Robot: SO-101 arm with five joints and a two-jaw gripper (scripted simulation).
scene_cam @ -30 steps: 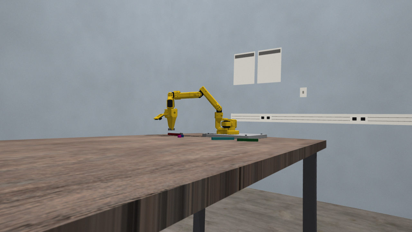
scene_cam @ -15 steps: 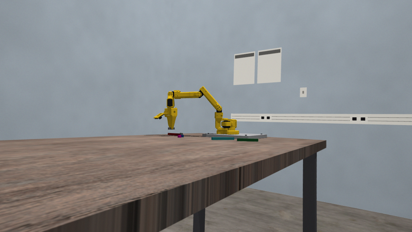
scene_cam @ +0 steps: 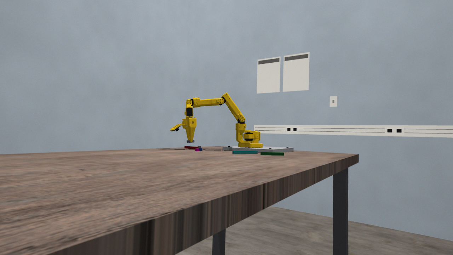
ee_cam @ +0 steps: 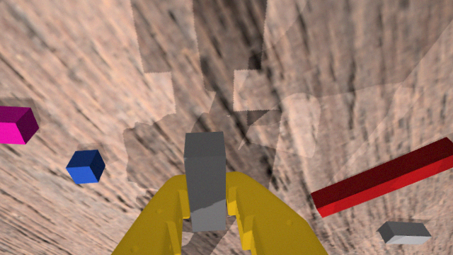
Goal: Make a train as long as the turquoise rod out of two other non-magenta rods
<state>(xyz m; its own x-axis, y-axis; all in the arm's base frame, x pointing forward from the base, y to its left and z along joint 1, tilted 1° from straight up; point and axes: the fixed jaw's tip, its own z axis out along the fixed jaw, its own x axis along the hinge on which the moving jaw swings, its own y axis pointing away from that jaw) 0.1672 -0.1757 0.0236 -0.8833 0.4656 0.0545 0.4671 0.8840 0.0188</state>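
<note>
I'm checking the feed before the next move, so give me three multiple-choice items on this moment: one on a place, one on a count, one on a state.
1. In the wrist view, where does the red rod lie relative to the gripper?
A. to its right
B. to its left
C. hidden beneath it

2. How many grey rods show in the wrist view?
A. one
B. two
C. three

3. What is the gripper's state?
A. open and holding nothing
B. shut on a blue rod
C. shut on a grey rod

Answers:
1. A, the red rod lies flat on the table at the right side of the picture.
2. B, the held grey rod plus a second grey rod lying at lower right.
3. C, the yellow fingers clamp the held grey rod off the table.
</note>
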